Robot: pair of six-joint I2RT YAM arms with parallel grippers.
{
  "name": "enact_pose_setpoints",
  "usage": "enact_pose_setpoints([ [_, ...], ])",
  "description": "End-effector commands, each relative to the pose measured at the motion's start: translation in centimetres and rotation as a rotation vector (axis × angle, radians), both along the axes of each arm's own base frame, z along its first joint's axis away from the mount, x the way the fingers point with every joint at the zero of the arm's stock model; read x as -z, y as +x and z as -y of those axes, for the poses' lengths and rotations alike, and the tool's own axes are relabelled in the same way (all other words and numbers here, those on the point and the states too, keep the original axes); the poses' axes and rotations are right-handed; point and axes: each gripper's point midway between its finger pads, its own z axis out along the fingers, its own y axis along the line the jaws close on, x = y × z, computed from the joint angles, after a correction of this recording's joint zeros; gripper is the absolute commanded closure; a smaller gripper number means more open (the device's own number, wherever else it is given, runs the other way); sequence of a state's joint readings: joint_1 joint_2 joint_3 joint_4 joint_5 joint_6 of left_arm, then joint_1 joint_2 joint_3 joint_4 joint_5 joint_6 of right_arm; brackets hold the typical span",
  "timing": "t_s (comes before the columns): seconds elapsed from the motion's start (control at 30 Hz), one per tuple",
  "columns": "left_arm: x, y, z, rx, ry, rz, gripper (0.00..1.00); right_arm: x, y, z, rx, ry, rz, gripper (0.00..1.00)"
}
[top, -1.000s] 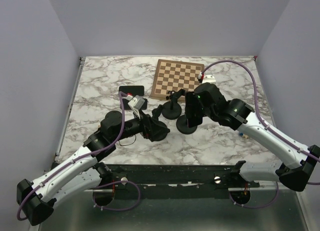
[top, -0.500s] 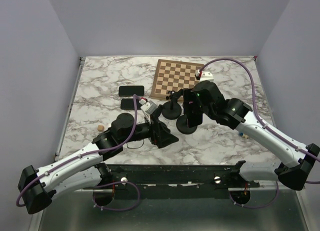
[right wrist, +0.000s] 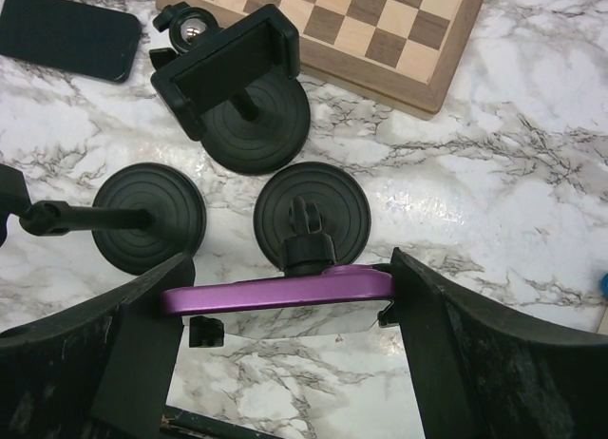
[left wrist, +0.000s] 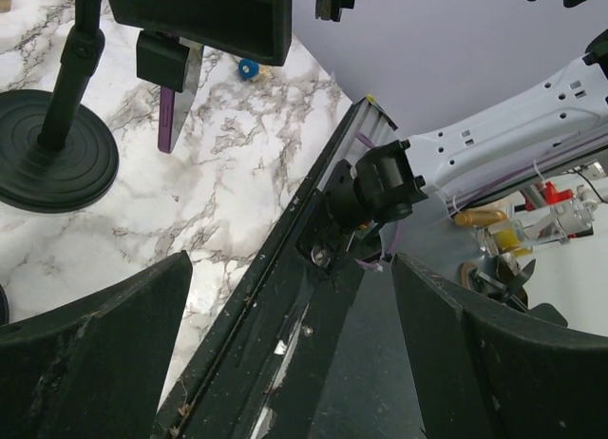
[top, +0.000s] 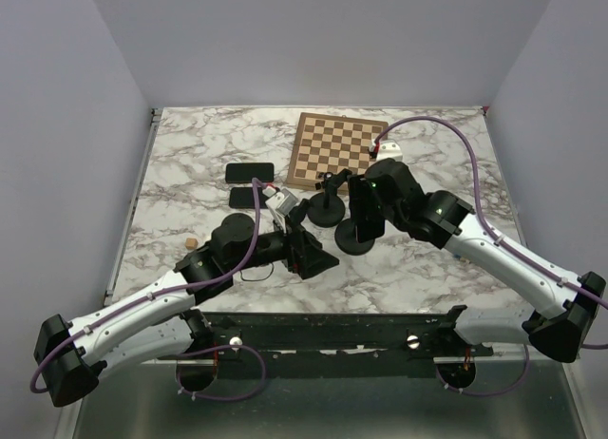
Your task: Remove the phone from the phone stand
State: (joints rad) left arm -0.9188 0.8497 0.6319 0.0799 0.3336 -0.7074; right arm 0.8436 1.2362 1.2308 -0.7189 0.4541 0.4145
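Note:
A purple phone (right wrist: pixel 275 292) sits edge-up in the black clamp of a phone stand (right wrist: pixel 313 211) with a round base. My right gripper (right wrist: pixel 285 296) straddles it, with a finger against each end of the phone. In the top view this gripper (top: pixel 364 211) hangs over the stand's base (top: pixel 354 239) and hides part of the phone. My left gripper (top: pixel 312 258) is open and empty, high near the table's front edge, left of that stand. Its wrist view shows the stand's clamp (left wrist: pixel 204 16) and the phone's purple edge (left wrist: pixel 167 121) from below.
An empty clamp stand (right wrist: pixel 233 73) and another round-based stand (right wrist: pixel 147 216) stand just left of the phone's stand. A chessboard (top: pixel 337 151) lies behind them. Two black phones (top: pixel 250 172) lie flat at the left. A small wooden cube (top: pixel 191 240) sits near the left edge.
My left gripper has swung right and toward the front edge, away from the stands. My right gripper has stayed over the phone's stand, shifting only slightly.

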Motion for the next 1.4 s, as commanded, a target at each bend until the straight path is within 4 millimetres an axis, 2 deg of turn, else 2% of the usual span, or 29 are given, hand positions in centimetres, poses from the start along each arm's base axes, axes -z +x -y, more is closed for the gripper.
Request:
enact_pose_setpoints([
  [0.0, -1.4, 0.3, -0.2, -0.02, -0.019, 0.037, 0.06, -0.8, 0.1, 0.2, 0.003, 0.01, 0.036, 0.12],
  [0.13, -1.4, 0.5, -0.1, -0.029, -0.018, 0.035, 0.08, -0.9, 0.1, 0.0, -0.003, 0.018, 0.042, 0.21],
  [0.27, -1.5, 0.9, 0.3, -0.028, -0.014, 0.047, 0.15, -0.5, 0.2, 0.0, -0.007, 0.01, 0.043, 0.37],
  [0.33, -1.7, 1.3, 0.8, -0.024, 0.001, 0.064, 0.19, -0.6, 0.1, -0.1, -0.015, 0.016, 0.045, 0.5],
  [0.4, -1.8, 1.8, 1.4, -0.024, 0.028, 0.101, 0.22, -0.6, 0.0, 0.0, -0.018, 0.021, 0.049, 0.74],
  [0.47, -1.9, 2.4, 2.1, -0.021, 0.067, 0.166, 0.29, -0.5, 0.1, 0.2, -0.005, 0.011, 0.055, 0.94],
  [0.5, -1.9, 2.9, 2.3, -0.036, 0.091, 0.191, 0.31, -0.5, 0.2, 0.4, 0.006, 0.001, 0.056, 0.99],
  [0.63, -0.9, 4.9, 2.8, -0.093, 0.144, 0.304, 0.4, -0.2, 0.1, 0.3, 0.003, 0.004, 0.039, 0.99],
  [0.73, -0.4, 6.2, 3.3, -0.137, 0.147, 0.372, 0.41, -0.6, -0.3, -0.7, -0.038, 0.057, 0.033, 0.99],
  [0.77, -0.4, 6.6, 3.4, -0.153, 0.149, 0.385, 0.37, -0.7, -0.5, -0.9, -0.049, 0.073, 0.032, 0.99],
  [0.83, 0.1, 7.6, 3.7, -0.192, 0.165, 0.388, 0.2, -1.1, -0.6, -1.1, -0.056, 0.09, 0.04, 0.99],
  [0.93, 0.7, 8.4, 4.6, -0.196, 0.186, 0.379, 0.15, -1.1, -0.6, -0.9, -0.051, 0.087, 0.04, 0.99],
  [1.13, 1.5, 9.3, 5.9, -0.195, 0.195, 0.373, 0.27, -1.3, -0.7, -0.8, -0.049, 0.093, 0.043, 0.99],
  [1.37, 1.1, 9.4, 7.6, -0.152, 0.169, 0.367, 0.4, -1.2, -0.8, -0.8, -0.053, 0.091, 0.04, 0.99],
])
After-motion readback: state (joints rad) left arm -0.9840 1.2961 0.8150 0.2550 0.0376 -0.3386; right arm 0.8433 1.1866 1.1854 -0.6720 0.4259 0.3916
